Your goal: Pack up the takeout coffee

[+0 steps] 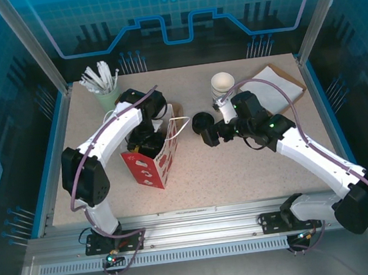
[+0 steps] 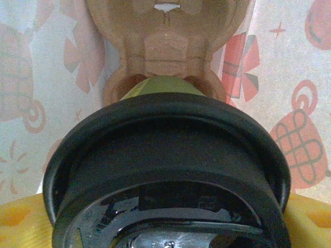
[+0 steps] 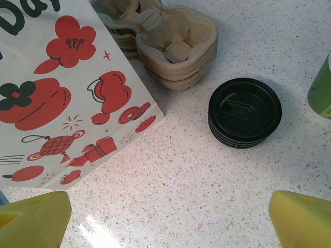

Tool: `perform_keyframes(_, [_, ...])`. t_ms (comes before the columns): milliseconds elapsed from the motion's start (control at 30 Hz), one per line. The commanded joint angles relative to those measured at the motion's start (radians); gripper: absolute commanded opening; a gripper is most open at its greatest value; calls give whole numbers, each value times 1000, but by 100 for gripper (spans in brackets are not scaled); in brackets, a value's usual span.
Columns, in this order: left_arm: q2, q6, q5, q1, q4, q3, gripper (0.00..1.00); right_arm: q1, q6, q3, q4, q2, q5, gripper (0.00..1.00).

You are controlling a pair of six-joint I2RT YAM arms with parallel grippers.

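The takeout coffee shows close up in the left wrist view: a black lid toward the camera and an olive-green cup wall beyond it. The cup sits in a brown cardboard carrier inside the red-and-white paper bag. My left gripper reaches down into the bag. Its yellow fingertips lie against both sides of the lid. In the top view the left gripper is sunk in the bag's mouth. My right gripper hovers open and empty over bare table to the right of the bag; in its wrist view the right gripper has wide-apart fingers.
A stack of loose black lids lies just ahead of the right gripper. A pile of cardboard carriers sits beside the bag. Stacked lidless cups and a white sheet on a brown one are at the back right, a cup of stirrers at the back left.
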Motion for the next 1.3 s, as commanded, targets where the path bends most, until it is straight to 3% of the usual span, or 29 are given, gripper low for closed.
perform_keyframes(0, [21,15,-17,9,11,-22,46,19,-14,0,5,5,7,100])
perform_keyframes(567, [-54,7,-27,8,-60,1,45,21,-11,5,10,13,1,100])
perform_keyframes(1267, [-17,21,-23,8,-56,-26,45,23,-12,1,8,16,6,100])
